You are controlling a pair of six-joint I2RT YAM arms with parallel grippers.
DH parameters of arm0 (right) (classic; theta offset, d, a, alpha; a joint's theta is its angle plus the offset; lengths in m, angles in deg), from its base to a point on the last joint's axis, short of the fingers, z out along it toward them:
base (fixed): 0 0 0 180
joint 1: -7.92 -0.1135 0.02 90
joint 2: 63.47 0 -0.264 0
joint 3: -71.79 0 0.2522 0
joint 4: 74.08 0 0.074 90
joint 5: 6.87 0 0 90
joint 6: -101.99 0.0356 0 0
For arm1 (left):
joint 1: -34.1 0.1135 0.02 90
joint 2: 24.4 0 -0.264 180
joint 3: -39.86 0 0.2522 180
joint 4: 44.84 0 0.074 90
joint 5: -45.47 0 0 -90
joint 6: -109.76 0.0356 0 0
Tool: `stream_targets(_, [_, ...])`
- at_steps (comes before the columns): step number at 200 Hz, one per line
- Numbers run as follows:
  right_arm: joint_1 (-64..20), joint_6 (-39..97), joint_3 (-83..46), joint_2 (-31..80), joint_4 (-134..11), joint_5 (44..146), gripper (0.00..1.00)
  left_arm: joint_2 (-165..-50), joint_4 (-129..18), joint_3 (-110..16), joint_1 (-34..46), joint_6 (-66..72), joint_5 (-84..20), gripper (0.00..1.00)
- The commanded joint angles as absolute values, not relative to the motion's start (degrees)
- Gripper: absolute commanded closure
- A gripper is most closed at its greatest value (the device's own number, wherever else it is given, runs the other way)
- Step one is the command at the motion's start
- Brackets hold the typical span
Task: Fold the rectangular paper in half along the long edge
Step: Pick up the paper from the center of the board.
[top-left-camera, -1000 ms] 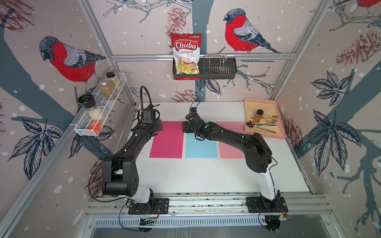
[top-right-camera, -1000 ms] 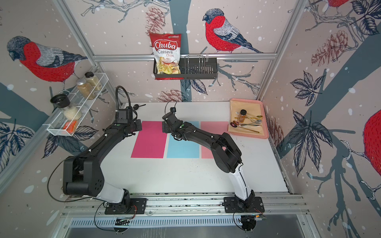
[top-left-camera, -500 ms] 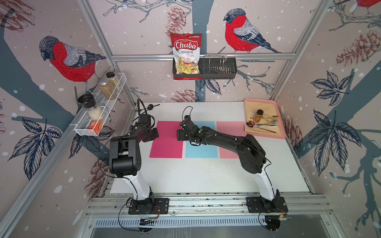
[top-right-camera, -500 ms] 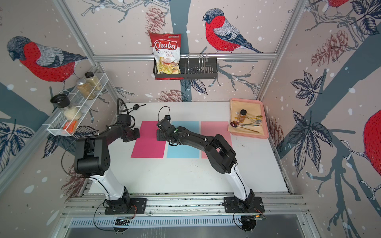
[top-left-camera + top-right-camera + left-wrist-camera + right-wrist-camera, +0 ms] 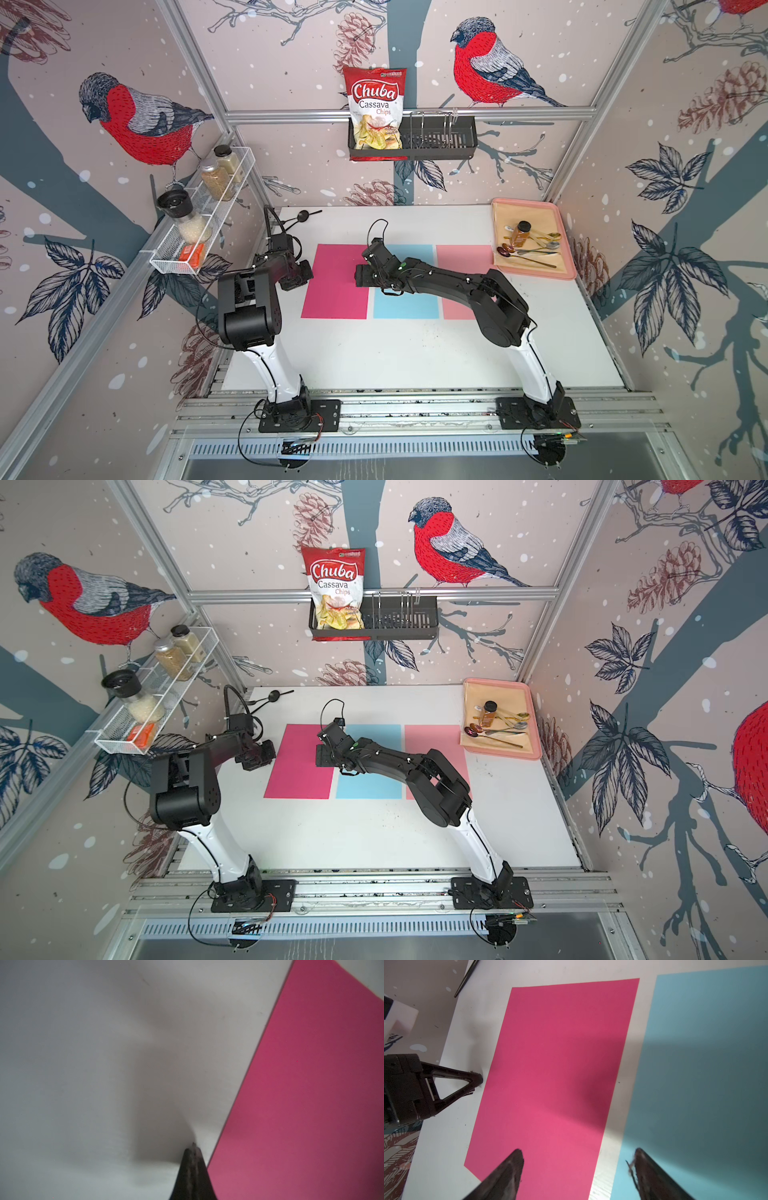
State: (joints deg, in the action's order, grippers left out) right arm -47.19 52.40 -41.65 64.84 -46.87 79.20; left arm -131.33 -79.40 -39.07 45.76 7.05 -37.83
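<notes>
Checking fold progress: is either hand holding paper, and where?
Nothing is held. The left hand is shut, empty, beside the magenta paper; the right hand hangs open above it.

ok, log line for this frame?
stage: pre-fold | magenta paper: flat, unfolded | left jaws: shut, tip beside its outer long edge | right jaws: open, straddling gap to blue paper

On the table (image 5: 415, 357), left pincer (image 5: 477, 1081) sits just left of the leftmost paper (image 5: 334, 291), perhaps touching it.

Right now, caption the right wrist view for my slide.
Open right tool spans the gap between magenta paper and blue paper; shut left tool sits beside the magenta paper's long edge.
</notes>
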Motion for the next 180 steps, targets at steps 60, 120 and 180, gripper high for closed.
stream_targets(60, [-46.7,50.7,-47.6,70.1,-47.2,83.7,0.16,-131.0,-77.4,-38.7,46.1,6.4,-33.6,1.0])
stream_targets(120, [-46.6,51.6,-48.1,72.1,-45.3,83.3,0.16,-131.5,-77.3,-38.9,46.0,6.3,-33.1,1.0])
stream_targets(180, [-46.5,51.9,-48.8,72.9,-46.0,83.7,0.16,-131.9,-77.3,-38.9,45.4,6.5,-33.4,1.0])
